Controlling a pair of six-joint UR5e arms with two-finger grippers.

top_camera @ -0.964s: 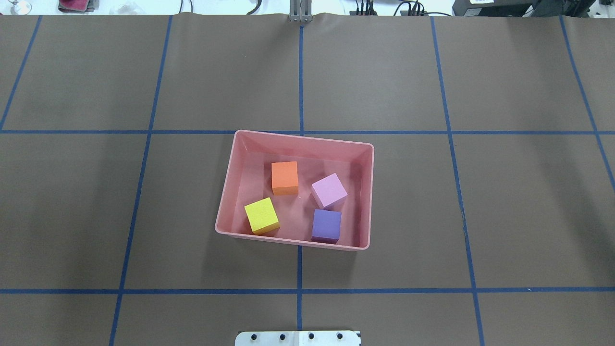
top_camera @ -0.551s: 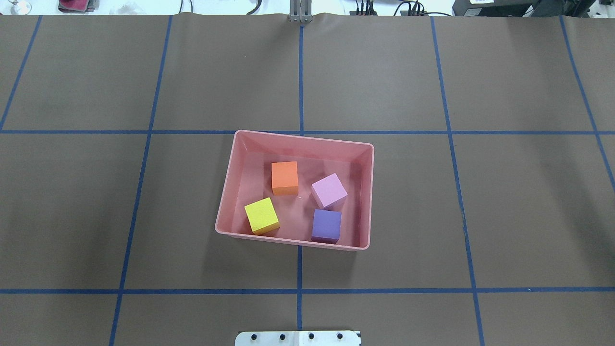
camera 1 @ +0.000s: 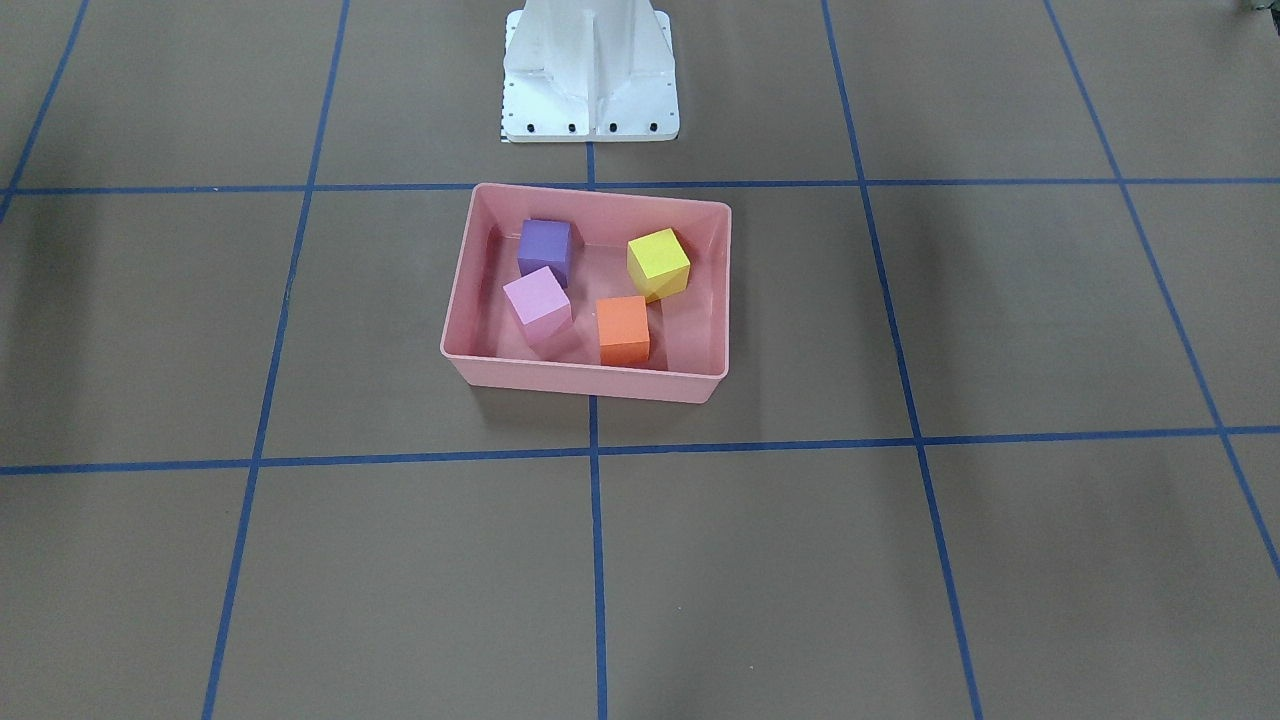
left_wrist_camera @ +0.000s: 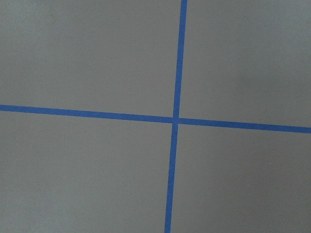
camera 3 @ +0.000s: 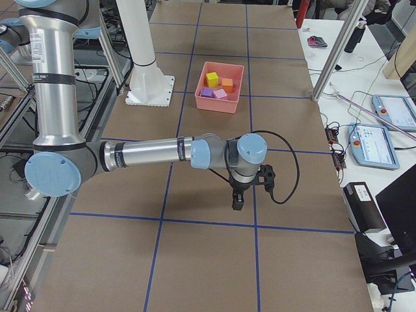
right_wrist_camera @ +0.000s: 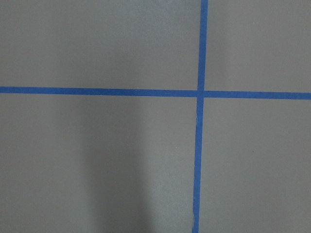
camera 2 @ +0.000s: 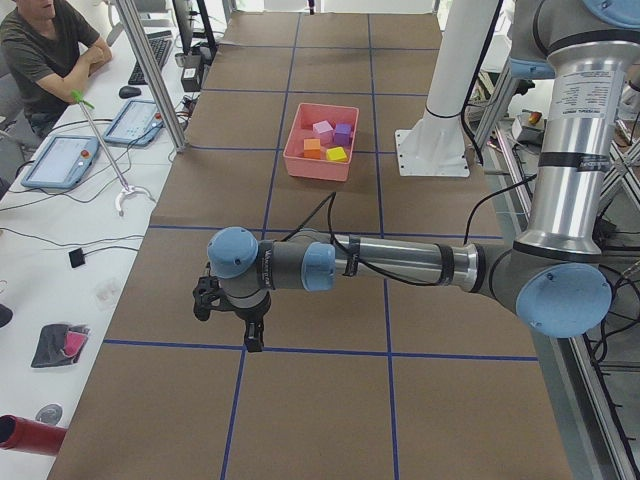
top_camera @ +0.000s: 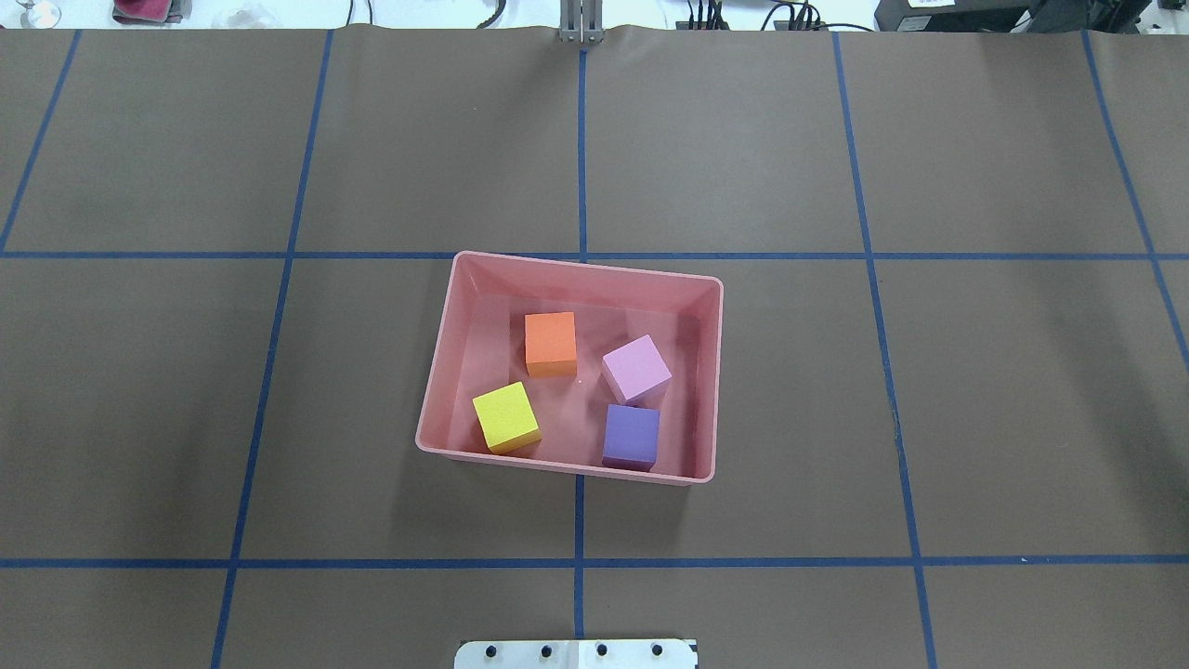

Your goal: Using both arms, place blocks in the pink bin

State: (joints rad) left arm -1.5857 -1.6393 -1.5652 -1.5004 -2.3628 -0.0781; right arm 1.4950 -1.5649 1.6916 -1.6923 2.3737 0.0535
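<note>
The pink bin [top_camera: 585, 266] sits at the table's middle, also in the front-facing view [camera 1: 585, 380]. Inside it lie the orange block [top_camera: 550, 342], the light pink block [top_camera: 636, 368], the yellow block [top_camera: 505, 416] and the purple block [top_camera: 632, 435], each resting apart on the bin's floor. Neither arm shows in the overhead or front-facing views. The left gripper [camera 2: 250, 335] hangs over bare table far from the bin. The right gripper [camera 3: 238, 201] hangs over bare table at the other end. I cannot tell whether either is open or shut. Both wrist views show only paper and blue tape.
The white pedestal base [camera 1: 590, 70] stands just behind the bin. Blue tape lines [top_camera: 581, 139] grid the brown paper. A seated operator [camera 2: 45, 50] and tablets [camera 2: 60, 160] are at a side desk. Metal posts [camera 3: 331, 65] stand along the table's edge.
</note>
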